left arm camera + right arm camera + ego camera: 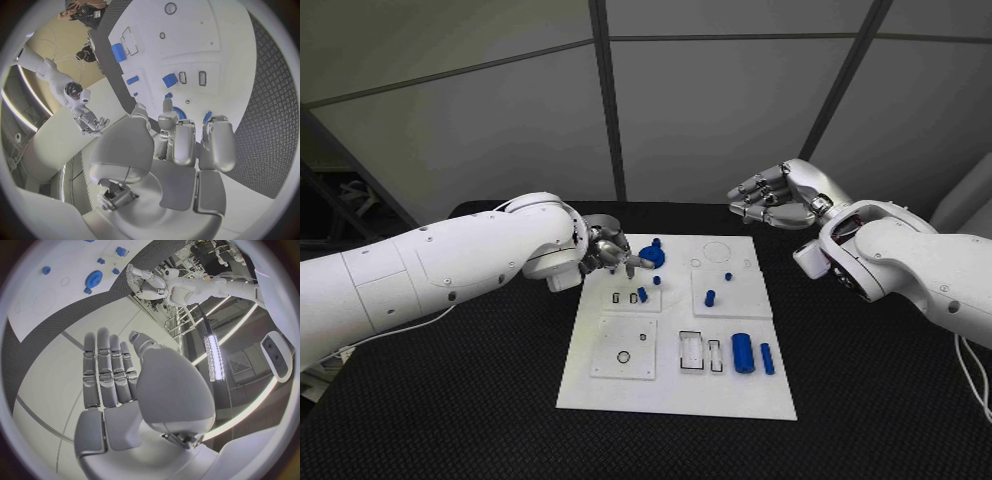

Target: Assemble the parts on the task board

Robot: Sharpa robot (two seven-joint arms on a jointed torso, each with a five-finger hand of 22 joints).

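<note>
Nearest me on the black desk (pixel 459 400) lies the white task board (pixel 678 395), its close end carrying a thick blue cylinder (pixel 743 353) and a thinner blue rod (pixel 767 358) lying flat beside two dark-rimmed slots. Further up, small blue pegs (pixel 710 297) stand on the two raised square plates in the middle.

My left robot hand (pixel 610 252) hovers over the board's far left area, fingers curled near the blue gear (pixel 652 254) but not touching it; whether I grip some small thin part I cannot tell. My right robot hand (pixel 776 195) hangs in the air beyond the board's far right corner, well apart from every part, holding nothing, its fingers straight and close together in my right wrist view.

I judge the job partly done: a few pegs are seated, while the cylinder and rod at the near end lie loose, and the gear is still on the board, not in hand. All parts are plain blue plastic, smooth and rigid-looking
</note>
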